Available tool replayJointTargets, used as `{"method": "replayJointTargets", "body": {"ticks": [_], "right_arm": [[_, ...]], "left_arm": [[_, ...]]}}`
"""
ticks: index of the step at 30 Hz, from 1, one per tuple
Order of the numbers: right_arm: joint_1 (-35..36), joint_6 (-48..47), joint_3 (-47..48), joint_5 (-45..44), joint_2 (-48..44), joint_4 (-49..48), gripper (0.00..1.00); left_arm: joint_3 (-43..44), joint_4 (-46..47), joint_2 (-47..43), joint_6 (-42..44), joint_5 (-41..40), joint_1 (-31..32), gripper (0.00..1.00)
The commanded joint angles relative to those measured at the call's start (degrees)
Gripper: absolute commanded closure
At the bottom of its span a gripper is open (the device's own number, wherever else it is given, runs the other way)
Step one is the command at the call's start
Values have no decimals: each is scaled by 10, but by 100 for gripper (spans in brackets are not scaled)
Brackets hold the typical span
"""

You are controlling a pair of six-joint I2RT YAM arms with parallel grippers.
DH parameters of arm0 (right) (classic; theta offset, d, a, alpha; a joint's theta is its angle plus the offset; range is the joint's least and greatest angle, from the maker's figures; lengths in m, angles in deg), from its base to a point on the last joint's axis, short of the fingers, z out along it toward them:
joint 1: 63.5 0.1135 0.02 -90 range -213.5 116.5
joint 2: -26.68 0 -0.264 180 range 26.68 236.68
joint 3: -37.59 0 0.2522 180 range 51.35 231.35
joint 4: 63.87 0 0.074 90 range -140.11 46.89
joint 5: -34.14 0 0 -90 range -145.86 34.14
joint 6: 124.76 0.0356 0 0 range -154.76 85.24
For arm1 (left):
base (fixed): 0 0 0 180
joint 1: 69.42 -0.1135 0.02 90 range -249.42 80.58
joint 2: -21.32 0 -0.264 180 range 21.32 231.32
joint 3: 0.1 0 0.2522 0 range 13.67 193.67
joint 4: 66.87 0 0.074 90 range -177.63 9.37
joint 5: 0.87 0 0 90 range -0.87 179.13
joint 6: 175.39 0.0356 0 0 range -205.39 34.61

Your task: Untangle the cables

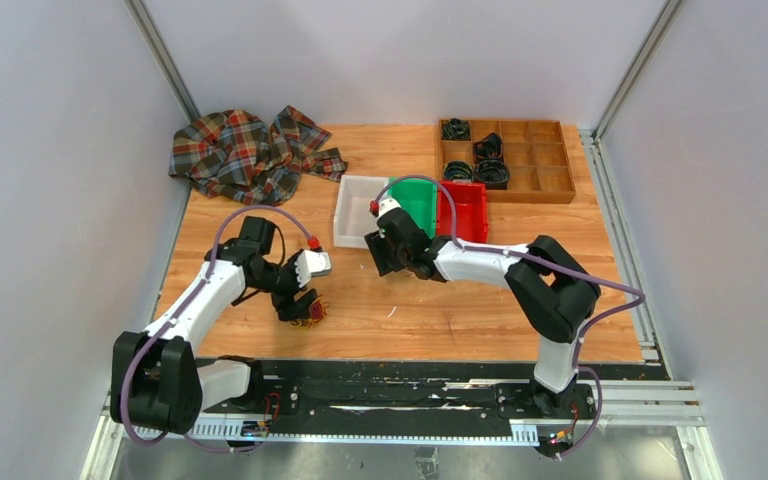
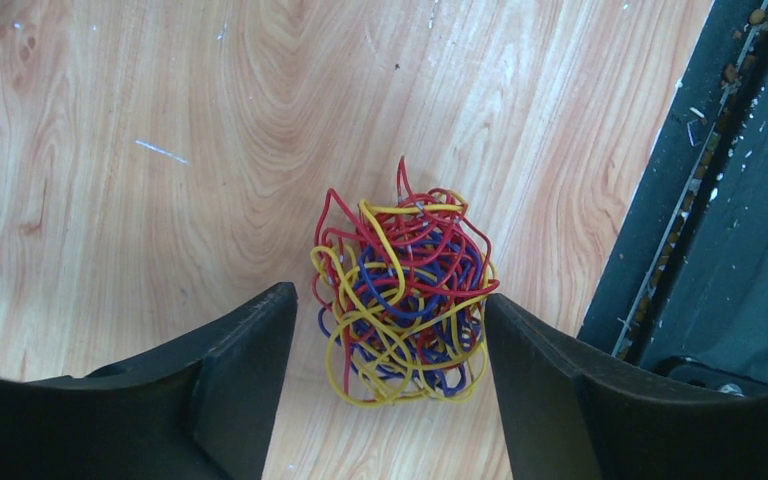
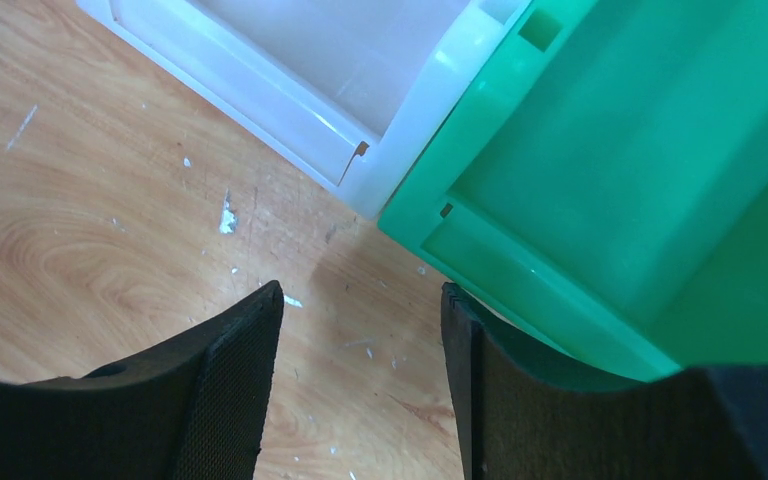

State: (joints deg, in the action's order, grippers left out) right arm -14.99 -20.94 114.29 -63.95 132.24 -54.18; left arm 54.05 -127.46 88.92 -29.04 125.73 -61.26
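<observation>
Jaws of the left gripper [image 2: 388, 296] stand apart on either side of the cables [image 2: 400, 310], one red-yellow-blue knot on the worktop [image 2: 160, 150] at lower centre of frame, the right gripper [image 3: 360, 292] with jaws apart and empty by the green bin [image 3: 610, 150], so untangling seems not yet begun.

A desk [image 1: 460, 300] of light, orange-toned wood with a strong grain fills the middle of the space, and its surface is dotted with small white flecks [image 3: 227, 215] and thin scratches. Plain pale grey panels close it in on three sides: a left wall [image 1: 50, 150], a back wall [image 1: 400, 50] and a right wall [image 1: 730, 150]. Slim silver posts [image 1: 165, 60] run up the two back corners. A black strip [image 1: 390, 395] lies along the desk's near edge, and silver rails [image 1: 643, 300] border its right side. Below the strip a dull grey floor [image 1: 410, 462] shows. The light is soft and even, and shadows are faint.
</observation>
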Motion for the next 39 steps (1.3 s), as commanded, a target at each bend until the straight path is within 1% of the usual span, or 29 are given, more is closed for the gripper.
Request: {"method": "replayJointTargets", "body": {"ticks": [1, 2, 5, 8, 9, 12, 17, 20, 24, 27, 28, 30, 33, 36, 39], "right_arm": [[4, 25, 35, -24, 15, -31, 41], [4, 30, 34, -23, 11, -32, 42], [5, 39, -5, -7, -34, -68, 42], [7, 50, -75, -2, -93, -109, 42], [8, 55, -95, 0, -111, -121, 42], [13, 72, -152, 1, -170, -134, 43], [36, 69, -234, -11, -255, -149, 43], [48, 70, -260, -20, -289, -144, 42], [66, 66, -278, -27, -319, -147, 42], [81, 62, -279, -26, -321, -156, 40], [86, 59, -277, -22, -318, -162, 38], [97, 54, -272, -17, -308, -180, 30], [120, 36, -262, -2, -293, -222, 24], [139, 15, -246, 7, -276, -269, 21], [149, 15, -216, 9, -255, -285, 21]], "left_arm": [[-6, 66, 5, -29, 3, 25, 33], [-4, 73, 7, -33, 3, 32, 37], [14, 75, 22, -40, 3, 56, 55], [36, 75, 42, -52, 4, 74, 80], [44, 75, 49, -56, 5, 78, 87], [64, 74, 55, -73, 14, 83, 99], [109, 73, 36, -126, 43, 84, 99], [131, 41, 15, -123, 54, 84, 99], [129, 36, -18, -124, 48, 84, 99], [124, 37, -31, -126, 42, 84, 99], [122, 37, -32, -129, 40, 84, 99], [120, 36, -31, -136, 41, 84, 99], [126, 37, -31, -157, 41, 84, 99], [141, 37, -32, -188, 36, 85, 99], [151, 36, -43, -219, 32, 86, 99]]}}
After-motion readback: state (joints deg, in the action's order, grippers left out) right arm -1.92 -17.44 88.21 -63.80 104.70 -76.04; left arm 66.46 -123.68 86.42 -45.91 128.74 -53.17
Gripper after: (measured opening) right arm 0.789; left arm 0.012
